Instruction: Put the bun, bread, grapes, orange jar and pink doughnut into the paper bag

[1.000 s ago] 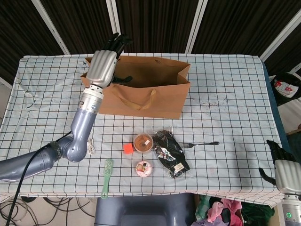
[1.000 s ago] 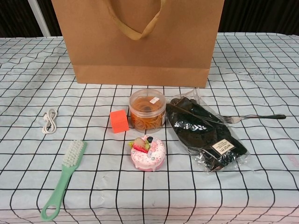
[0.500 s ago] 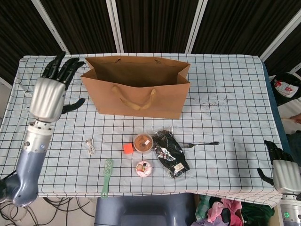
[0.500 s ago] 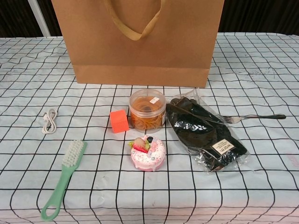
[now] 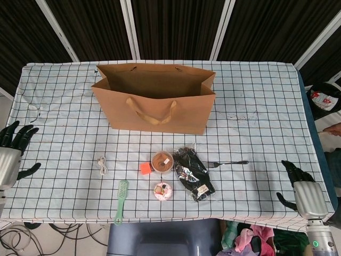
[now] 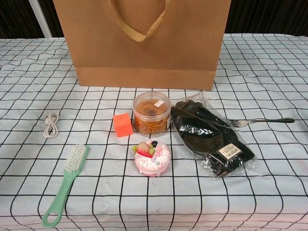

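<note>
A white cloth with a black grid covers the tabletop [image 5: 256,90], dark curtain panels [image 5: 176,26] at 12 o'clock. The brown paper bag [image 5: 160,109] stands open. The left hand [image 5: 13,152] at 9 o'clock and right hand [image 5: 298,186] at 4 o'clock hold nothing, fingers spread.

From overhead we look down on the whole table [image 5: 266,80]; from its 6 o'clock edge we face 12, close and low, sharing the paper bag [image 5: 154,104].

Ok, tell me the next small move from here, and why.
Probably bring the right hand in toward the orange jar. Both hands sit empty at the table edges, the left hand too, while the jar and pink doughnut stand outside the paper bag.
</note>
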